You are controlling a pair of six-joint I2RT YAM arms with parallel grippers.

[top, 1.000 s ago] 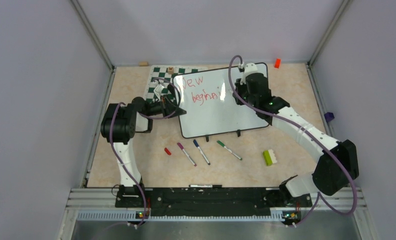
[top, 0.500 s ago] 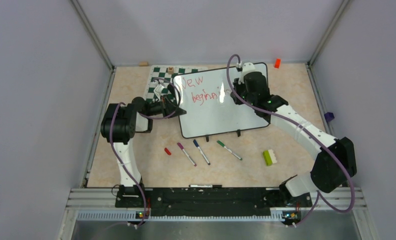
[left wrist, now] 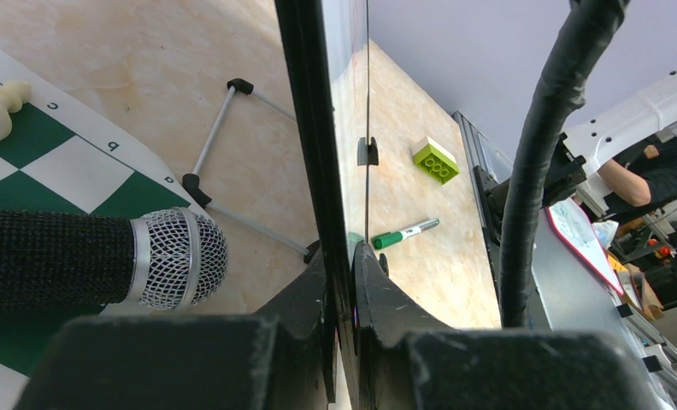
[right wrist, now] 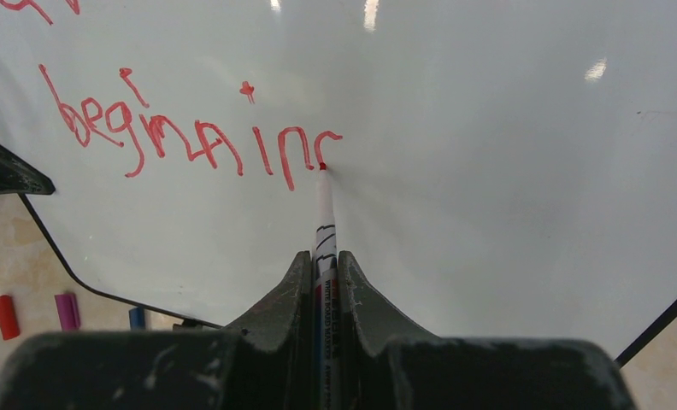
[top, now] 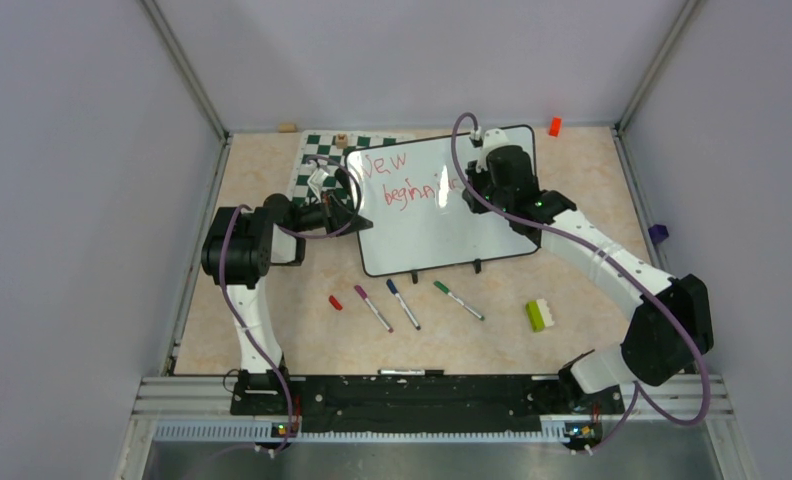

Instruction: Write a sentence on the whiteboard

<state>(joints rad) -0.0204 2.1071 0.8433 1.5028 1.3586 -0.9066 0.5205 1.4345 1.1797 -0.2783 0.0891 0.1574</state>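
The whiteboard stands tilted at the table's back, its black frame seen edge-on in the left wrist view. My left gripper is shut on the board's left edge. My right gripper is shut on a white marker. The marker's red tip touches the board at the end of the second line. The sentence reads "New" above a partly written "beginn…" in red.
A green-and-white chessboard mat lies behind the board's left side, with a microphone over it. Purple, blue and green markers, a red cap and a green brick lie in front. An orange block sits far back.
My right gripper has shifted slightly left with the marker on the board, and the second red line has grown a little. The left gripper has not moved.
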